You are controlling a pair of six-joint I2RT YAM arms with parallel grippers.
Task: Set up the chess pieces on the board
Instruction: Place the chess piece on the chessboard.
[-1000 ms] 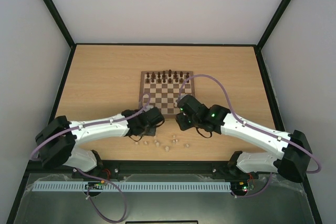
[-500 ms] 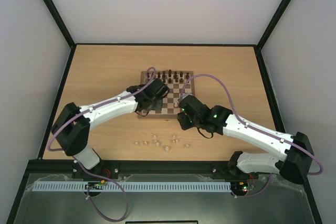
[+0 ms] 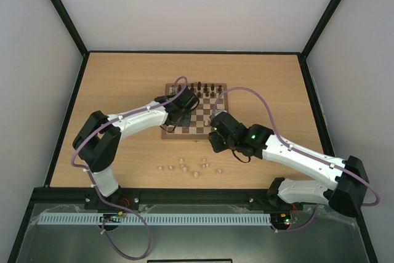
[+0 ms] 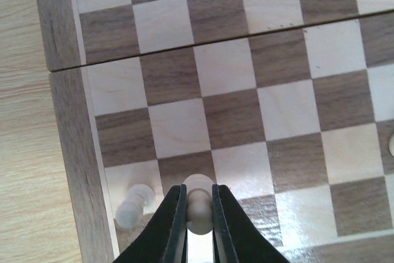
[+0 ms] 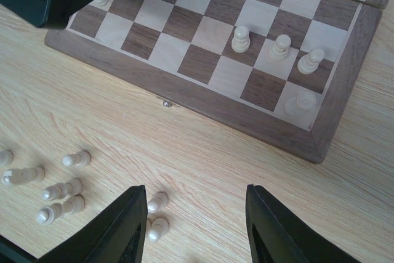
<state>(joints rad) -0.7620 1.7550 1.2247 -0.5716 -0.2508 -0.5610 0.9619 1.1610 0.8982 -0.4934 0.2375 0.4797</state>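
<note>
A light wooden table point(image 3: 123, 78) carries a square wooden chessboard point(image 3: 200, 122) with dark brown and cream checks and a brown border. A row of dark brown chess pieces point(image 3: 204, 87) lines its far edge, well beyond both sets of fingers.

The left gripper point(image 4: 197, 195) hangs over the board's near left corner. Its black fingers point(image 4: 175, 226) are clamped on a small pale cream chess piece point(image 4: 198, 217), which sits upright between them over the second square in from the border. Just outside the left finger, a second pale cream piece point(image 4: 132, 207) occupies the edge square just beyond the corner one; I cannot tell whether it stands or leans.

The right gripper point(image 5: 194, 201) is over bare table just off the board's near edge. Its black fingers point(image 5: 132, 226) are spread wide with nothing between them. Beyond the right fingertip, four pale cream pawns point(image 5: 281, 45) stand on the board's near right corner squares. Loose pale cream pieces point(image 5: 61, 189) lie on their sides on the table outside the left finger, and two more point(image 5: 157, 202) rest just inside it.
</note>
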